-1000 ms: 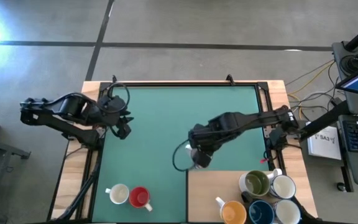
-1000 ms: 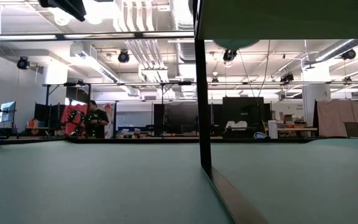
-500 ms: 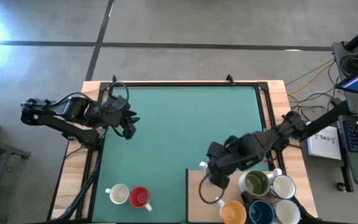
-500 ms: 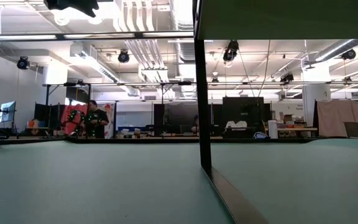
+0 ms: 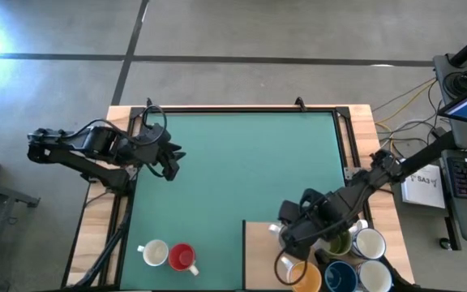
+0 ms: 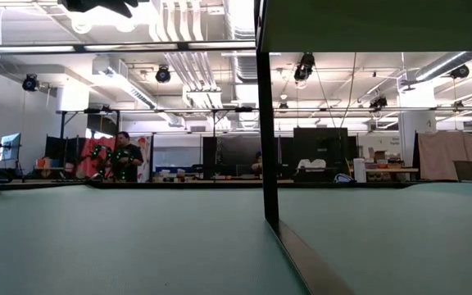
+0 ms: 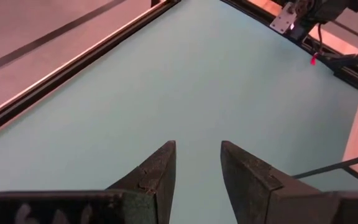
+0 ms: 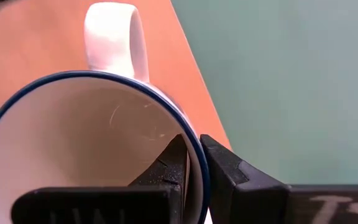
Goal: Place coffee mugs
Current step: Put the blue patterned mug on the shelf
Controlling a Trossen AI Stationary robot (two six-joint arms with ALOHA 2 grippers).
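High view: the right claw (image 5: 297, 225) pinched a blue-rimmed white mug (image 8: 92, 155) by its wall, crowded by orange (image 5: 305, 277), olive-lined (image 5: 336, 241) and dark blue (image 5: 340, 277) mugs. The left claw (image 5: 171, 165) hung spread over bare counter (image 5: 233, 162).

High view, lower right: the right arm (image 5: 331, 212) covers most of the olive-lined mug (image 5: 338, 242) and part of the orange mug (image 5: 304, 276).

The mug held by the right gripper (image 5: 286, 243) is hidden under the gripper body.

The dark blue mug (image 5: 340, 278) and the white mug at the bottom edge (image 5: 375, 278) are cut off by the lower frame edge.

Right wrist view: the blue-rimmed white mug (image 8: 98, 134) is cut by the left and bottom edges; its base is unseen.

Low view: a dark panel (image 6: 375, 24) fills the upper right. No mug is visible. The left gripper (image 6: 97, 6) is cropped at the top edge. The people in the background (image 6: 124, 156) are too small to detail.
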